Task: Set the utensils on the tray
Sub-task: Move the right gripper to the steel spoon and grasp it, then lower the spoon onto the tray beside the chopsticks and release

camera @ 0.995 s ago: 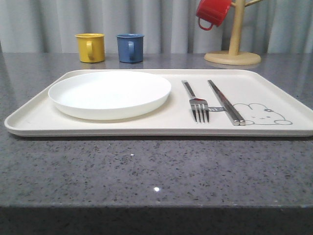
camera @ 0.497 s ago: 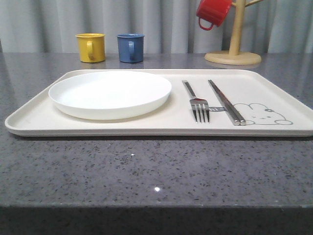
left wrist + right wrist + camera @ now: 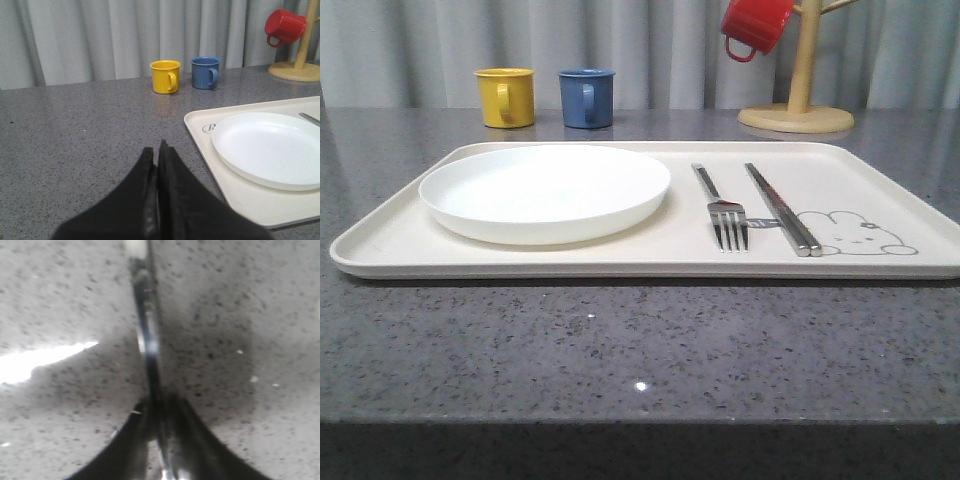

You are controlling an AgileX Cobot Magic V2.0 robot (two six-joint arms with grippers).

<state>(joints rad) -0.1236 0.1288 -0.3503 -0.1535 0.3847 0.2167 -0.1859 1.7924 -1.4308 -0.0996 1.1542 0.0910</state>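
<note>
Resting on a grey speckled countertop (image 3: 620, 350), the cream rectangular tray (image 3: 390, 245) carries a round white plate (image 3: 545, 190) on its left half. Right of the plate lies a four-tined fork (image 3: 722, 210), tines toward the camera, and just beside it a pair of flat metal chopsticks (image 3: 780, 210) whose near ends overlap a grey rabbit drawing (image 3: 860, 235). Behind the tray stand a yellow mug (image 3: 505, 97) and a blue mug (image 3: 587, 97); a red mug (image 3: 755, 25) hangs on a wooden mug stand (image 3: 797, 112). The left gripper (image 3: 156, 162) hovers over bare countertop beside the tray, fingers pressed together and empty. The right gripper (image 3: 159, 412) is closing on a slim shiny metal handle (image 3: 147, 335), blurred, above the countertop; its far end is cut off.
</note>
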